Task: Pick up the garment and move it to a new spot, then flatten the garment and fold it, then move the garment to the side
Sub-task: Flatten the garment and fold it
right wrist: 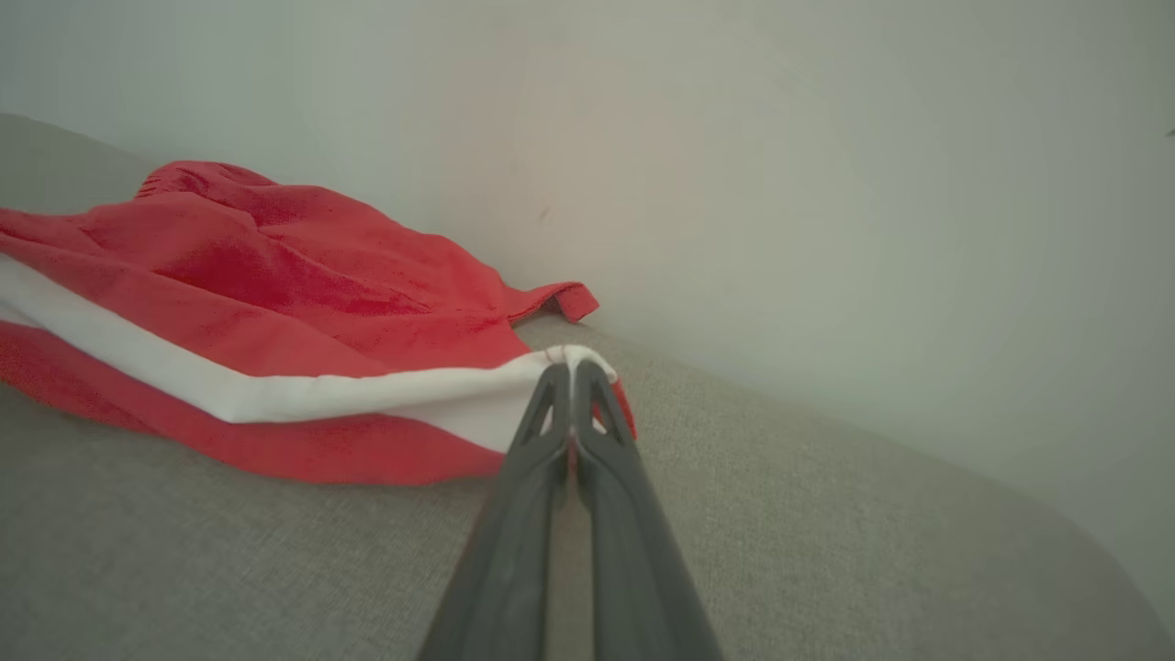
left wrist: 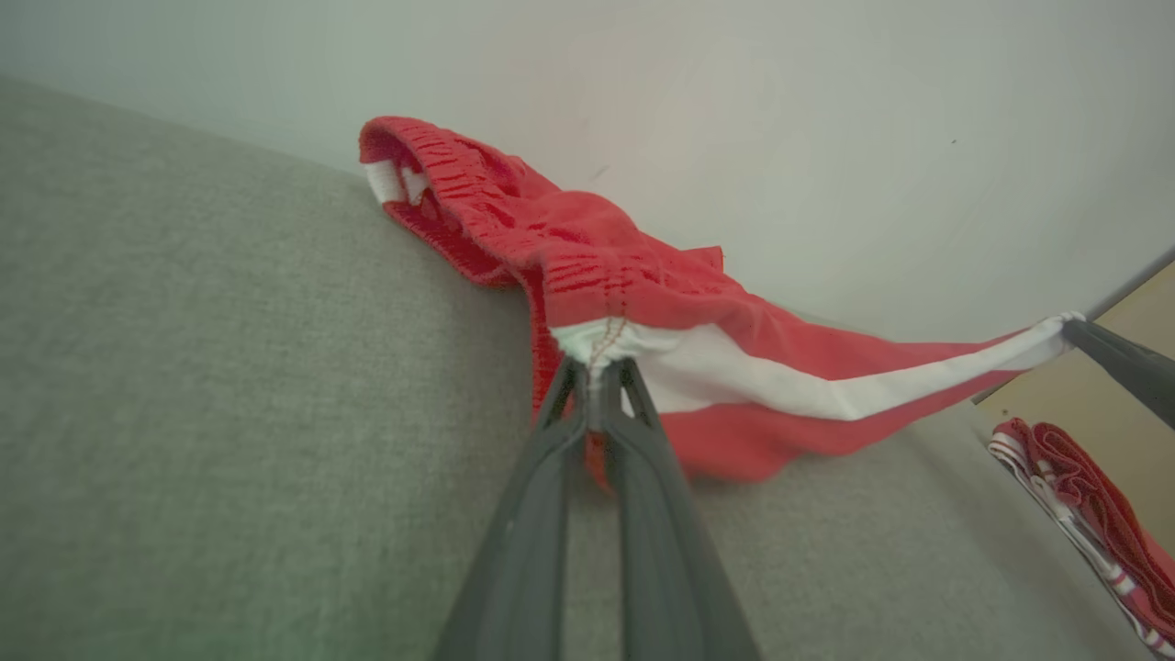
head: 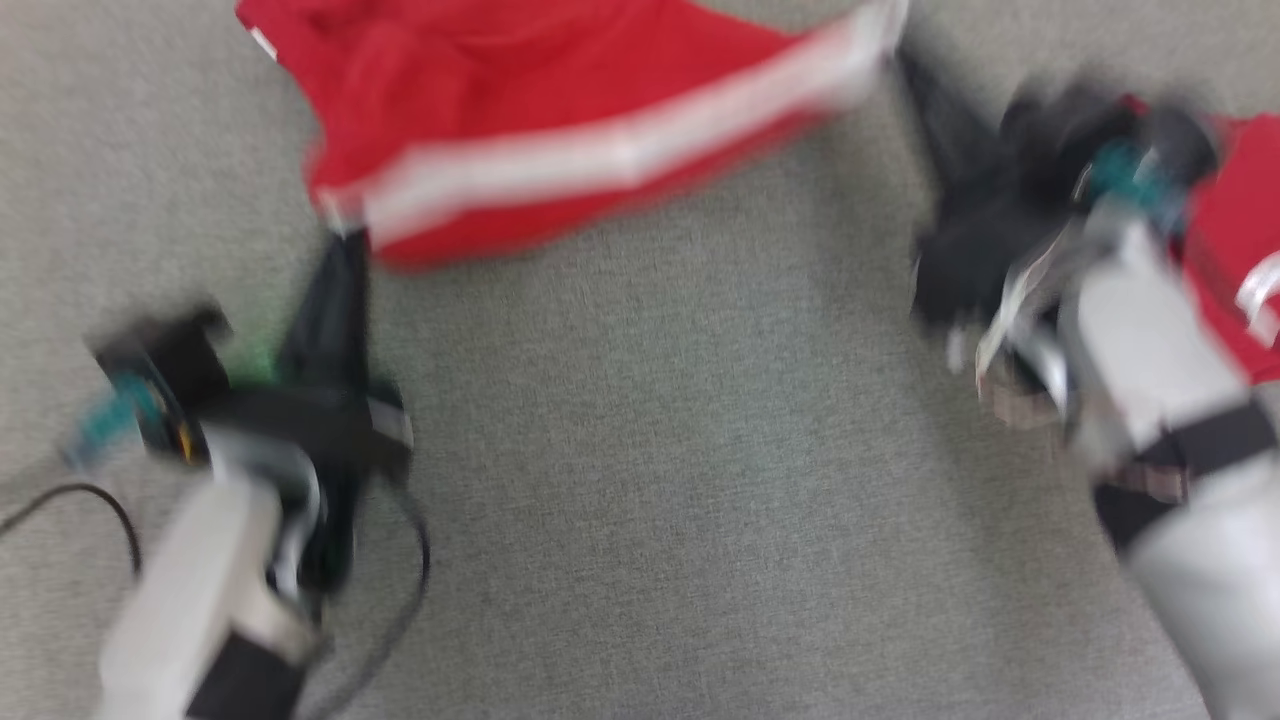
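Two ends of the white stripe (left wrist: 780,386) on a red garment (left wrist: 643,275) are pinched: the left fingers (left wrist: 569,386) press together on the end beside the waistband (left wrist: 459,184), the right fingers (right wrist: 574,376) on the opposite end. The stripe sags slightly between the two pairs; the rest of the cloth trails beyond them onto the grey tabletop (head: 650,450). Each grip looks to catch only a thin edge, so pulling the fingers farther apart could slip one end free and bunch the garment.

Head view motion-blurred, wrist views sharp, soft even light
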Controlling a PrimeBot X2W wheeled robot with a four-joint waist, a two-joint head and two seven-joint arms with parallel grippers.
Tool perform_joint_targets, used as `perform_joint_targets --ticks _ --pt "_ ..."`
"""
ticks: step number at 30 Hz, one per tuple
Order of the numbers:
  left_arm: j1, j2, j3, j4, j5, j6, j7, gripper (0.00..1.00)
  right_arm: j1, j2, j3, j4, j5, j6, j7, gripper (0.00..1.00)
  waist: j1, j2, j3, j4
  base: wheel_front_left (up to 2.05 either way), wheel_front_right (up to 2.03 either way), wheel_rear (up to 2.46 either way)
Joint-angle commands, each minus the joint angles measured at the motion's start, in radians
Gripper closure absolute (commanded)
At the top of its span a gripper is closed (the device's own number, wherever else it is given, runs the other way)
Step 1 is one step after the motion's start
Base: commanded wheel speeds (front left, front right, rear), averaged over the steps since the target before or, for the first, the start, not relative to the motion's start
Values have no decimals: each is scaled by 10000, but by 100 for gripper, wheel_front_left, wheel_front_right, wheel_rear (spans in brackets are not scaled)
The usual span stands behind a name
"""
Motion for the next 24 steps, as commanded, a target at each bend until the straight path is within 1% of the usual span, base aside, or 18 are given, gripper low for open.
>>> perform_joint_targets --ticks 1,5,8,9,13,15,16,19,22,24 --pt "753 134 -179 207 24 -56 -50 100 734 -373 261 -480 652 -23 481 100 1 0 -924 19 0 0 0" --pt "2306 149 -553 474 -323 -105 63 100 2625 -1350 697 -2025 2080 -22 1894 100 1 0 -1814 51 0 0 0" --pt "3269 186 -926 423 -482 -115 510 100 4046 -2005 506 -3275 3005 -22 2996 100 1 0 -2452 86 0 0 0" --pt "3269 186 -926 423 -482 -115 510 100 4046 -2005 506 -3275 3005 -22 2996 100 1 0 -2452 86 0 0 0" --pt "4447 389 -1161 128 -979 -46 1278 100 6123 -2550 7 -4619 3894 -22 4524 100 1 0 -3210 108 0 0 0" --pt "4928 588 -1213 -198 -1002 89 1515 100 7125 -2740 -381 -5264 4225 -22 5273 100 1 0 -3481 148 0 0 0" --pt "5411 832 -1397 -634 -896 193 1812 100 8138 -2944 -809 -5852 4387 -22 6023 100 1 0 -3703 215 0 0 0" --pt "6146 1300 -1783 -1281 -784 377 2521 100 9684 -2899 -1669 -6577 4453 -22 7137 100 1 0 -3957 324 0 0 0" --pt "6956 1753 -1997 -1943 -862 778 3218 100 10987 -2499 -2546 -7432 4382 -22 7997 100 1 0 -4084 430 0 0 0" --pt "7459 1874 -2154 -2448 -970 1000 3570 100 11669 -2195 -3102 -7944 4197 -22 8416 100 1 0 -4135 501 0 0 0"
